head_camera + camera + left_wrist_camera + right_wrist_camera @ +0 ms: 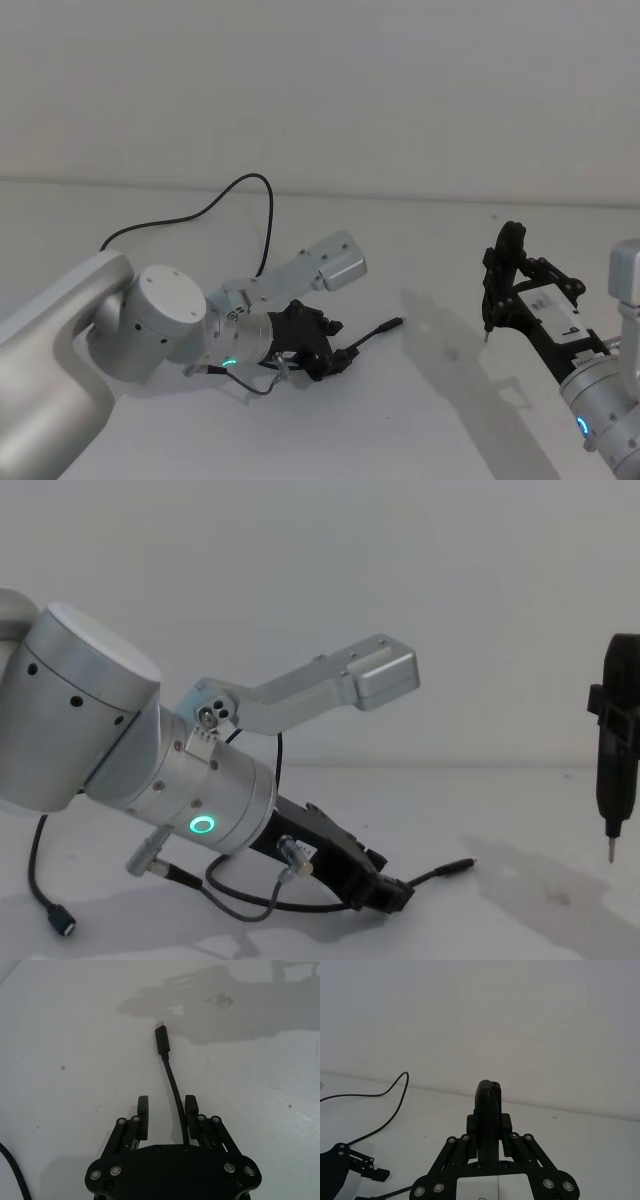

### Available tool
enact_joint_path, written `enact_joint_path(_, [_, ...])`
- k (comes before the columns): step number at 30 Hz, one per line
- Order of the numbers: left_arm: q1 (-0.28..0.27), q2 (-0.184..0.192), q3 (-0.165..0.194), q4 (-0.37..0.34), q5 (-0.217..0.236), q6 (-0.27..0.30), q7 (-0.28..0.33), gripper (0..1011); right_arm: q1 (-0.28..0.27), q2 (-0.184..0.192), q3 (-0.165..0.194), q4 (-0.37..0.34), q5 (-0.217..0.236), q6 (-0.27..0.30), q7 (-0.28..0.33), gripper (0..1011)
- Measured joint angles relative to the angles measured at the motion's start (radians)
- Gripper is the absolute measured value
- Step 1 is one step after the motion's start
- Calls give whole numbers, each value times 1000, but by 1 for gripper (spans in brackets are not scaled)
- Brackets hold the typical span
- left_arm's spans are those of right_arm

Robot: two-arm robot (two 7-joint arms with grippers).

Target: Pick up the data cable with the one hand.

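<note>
The data cable (268,215) is thin and black and lies in a long loop on the white table (420,420). Its slim plug (162,1040) points away from my left gripper (167,1112), which is low over the table and open. The cable (174,1091) runs between the two fingers, close against one finger (191,1109) and apart from the other. From the chest view the same gripper (392,894) is tilted down at the table, with the slim plug (462,864) just beyond it. The cable's wider plug (60,921) lies at the near left.
My right gripper (511,245) is held up off the table at the right, fingers (487,1097) closed on a black tool, with a dark pointed tip (611,855) hanging below it. A short dark wire (240,905) loops under the left wrist. A pale wall stands behind the table.
</note>
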Motion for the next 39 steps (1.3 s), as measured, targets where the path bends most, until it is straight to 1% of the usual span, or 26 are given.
enact_joint_path(1, [0,0,0,0,0,0,0,430,0,0,0,0,0,0,0,268])
enact_joint_path(3, [0,0,0,0,0,0,0,367,0,0,0,0,0,0,0,268])
enact_joint_path(4, [0,0,0,0,1,0,0,355,0,0,0,0,0,0,0,268])
enact_joint_path(5, [0,0,0,0,1,0,1,295,0,0,0,0,0,0,0,268])
enact_joint_path(7, [0,1,0,0,1,1,1,258,0,0,0,0,0,0,0,268])
enact_joint_path(9, [0,1,0,1,2,1,1,180,0,0,0,0,0,0,0,268])
enact_joint_path(11, [0,1,0,1,2,1,1,145,0,0,0,0,0,0,0,268])
enact_joint_path(13, [0,1,0,1,2,1,1,72,0,0,0,0,0,0,0,268])
enact_joint_path(15, [0,1,0,1,2,1,1,42,0,0,0,0,0,0,0,268])
enact_joint_path(29, [1,1,-1,-2,2,-3,2,42,0,0,1,-1,-1,0,0,268])
enact_joint_path(36, [21,7,-14,-22,6,-49,19,42,-4,2,7,-26,-4,-10,4,268])
enact_joint_path(39, [37,13,-27,-42,6,-92,31,42,-5,3,13,-47,-5,-16,7,268])
